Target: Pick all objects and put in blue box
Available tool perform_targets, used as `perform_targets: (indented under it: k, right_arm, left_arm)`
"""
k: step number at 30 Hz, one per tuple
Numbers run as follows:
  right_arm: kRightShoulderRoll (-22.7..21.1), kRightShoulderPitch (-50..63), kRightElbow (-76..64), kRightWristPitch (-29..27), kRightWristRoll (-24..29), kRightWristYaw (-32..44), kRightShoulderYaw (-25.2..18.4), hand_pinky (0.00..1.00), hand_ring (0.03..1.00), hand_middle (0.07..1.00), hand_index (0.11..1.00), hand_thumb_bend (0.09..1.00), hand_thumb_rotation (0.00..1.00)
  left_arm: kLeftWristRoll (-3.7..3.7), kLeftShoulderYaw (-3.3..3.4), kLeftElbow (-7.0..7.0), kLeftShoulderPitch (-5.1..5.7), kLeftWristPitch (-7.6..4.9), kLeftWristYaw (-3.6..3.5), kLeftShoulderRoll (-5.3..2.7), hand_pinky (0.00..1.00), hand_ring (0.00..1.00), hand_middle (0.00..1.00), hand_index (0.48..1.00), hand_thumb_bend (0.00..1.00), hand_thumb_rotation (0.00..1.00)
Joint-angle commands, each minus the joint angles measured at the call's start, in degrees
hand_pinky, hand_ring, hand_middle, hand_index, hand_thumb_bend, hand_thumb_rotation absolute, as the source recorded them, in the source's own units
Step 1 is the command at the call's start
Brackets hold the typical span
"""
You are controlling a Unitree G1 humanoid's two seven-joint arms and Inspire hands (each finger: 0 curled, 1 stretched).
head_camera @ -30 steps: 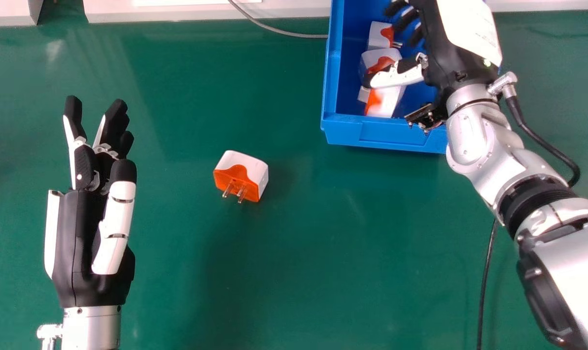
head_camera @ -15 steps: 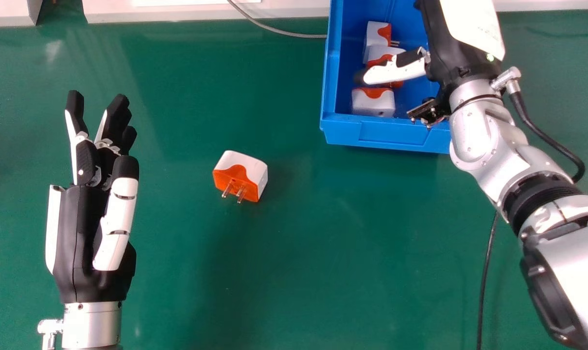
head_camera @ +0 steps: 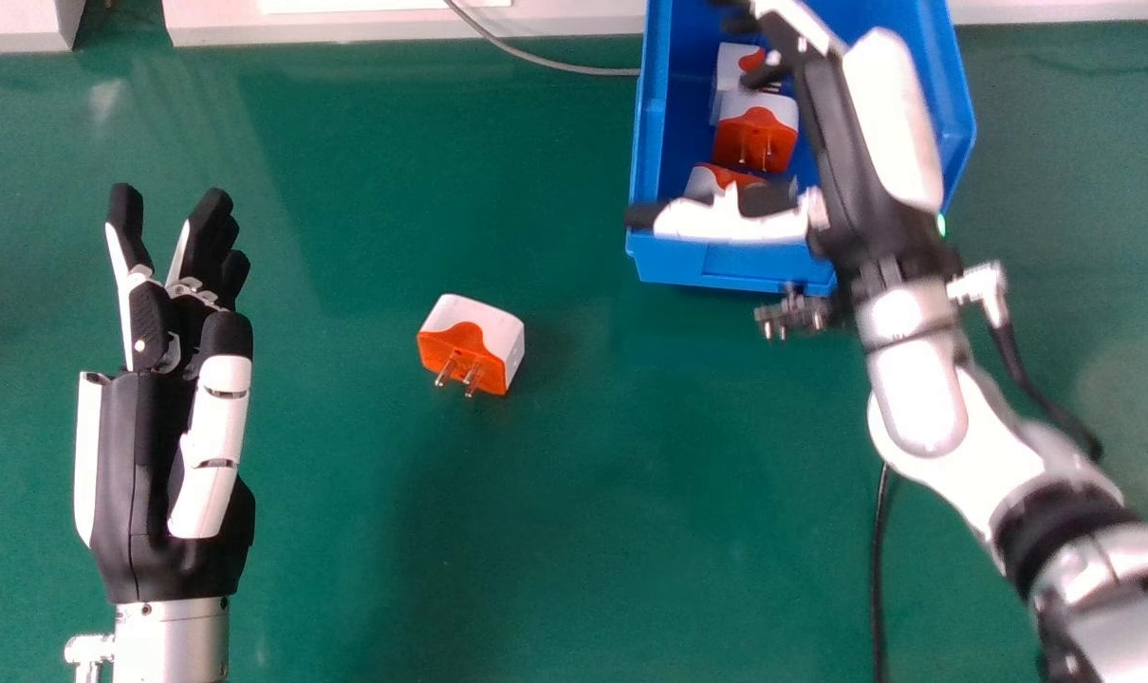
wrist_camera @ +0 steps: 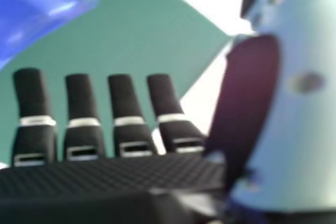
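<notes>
Our left hand (head_camera: 147, 493) has a black palm and black fingertips (head_camera: 125, 209), with a white strip along its outer edge and white plates on its black-tipped thumb (head_camera: 215, 417). Next to it are a silver wrist (head_camera: 171, 640) with small dark screws and a silver plug (head_camera: 88, 649).

Well to the right of our left hand, we have a black right hand (head_camera: 832, 171) with a rounded white back plate (head_camera: 895, 123) and a green light (head_camera: 941, 225). A pale plug (head_camera: 984, 285) feeds a black cable (head_camera: 1010, 359); a dark bracket (head_camera: 797, 313) bears metal screws. Our silver forearm (head_camera: 935, 436) has a black ring (head_camera: 1058, 524). Pale bands cross these black fingers (wrist_camera: 123, 95), above a textured palm (wrist_camera: 110, 182).
</notes>
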Motion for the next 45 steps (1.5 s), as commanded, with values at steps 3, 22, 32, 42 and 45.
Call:
perform_targets:
  k: [3, 22, 32, 42, 45]
  right_arm:
    - [-0.4, 9.4, -8.8, -7.3, 2.0, 2.8, -0.6, 0.58, 0.755, 0.795, 0.771, 1.000, 0.29]
    - [3.8, 22.2, -24.1, -5.1, -4.6, 6.2, -0.4, 0.60, 0.735, 0.787, 0.778, 1.000, 0.36]
    - [5.7, 14.5, -15.1, -1.3, -5.4, 9.0, 2.5, 0.69, 0.789, 0.826, 0.822, 1.000, 0.37]
    - [9.9, 5.4, -4.0, 4.5, -4.8, 9.7, 5.0, 0.71, 0.821, 0.854, 0.845, 1.000, 0.37]
    - [10.6, 3.4, -2.0, 5.5, -4.9, 9.2, 5.4, 0.72, 0.826, 0.857, 0.849, 1.000, 0.37]
  left_arm:
    - [0.79, 0.29, 0.09, -0.30, -2.32, 0.80, -0.55, 0.99, 0.98, 0.97, 0.934, 0.35, 0.65]
    - [2.39, -0.38, 1.33, -0.92, -2.75, 2.55, -0.83, 1.00, 0.99, 0.98, 0.942, 0.35, 0.66]
    - [2.63, -1.10, 0.64, -0.49, -2.40, 2.97, -0.67, 1.00, 0.99, 0.98, 0.942, 0.34, 0.65]
    - [2.08, -1.49, 0.84, -0.40, -2.63, 2.31, -0.70, 1.00, 0.99, 0.98, 0.939, 0.34, 0.65]
    - [1.83, -1.51, 0.62, -0.23, -2.58, 2.15, -0.68, 1.00, 0.99, 0.98, 0.938, 0.34, 0.65]
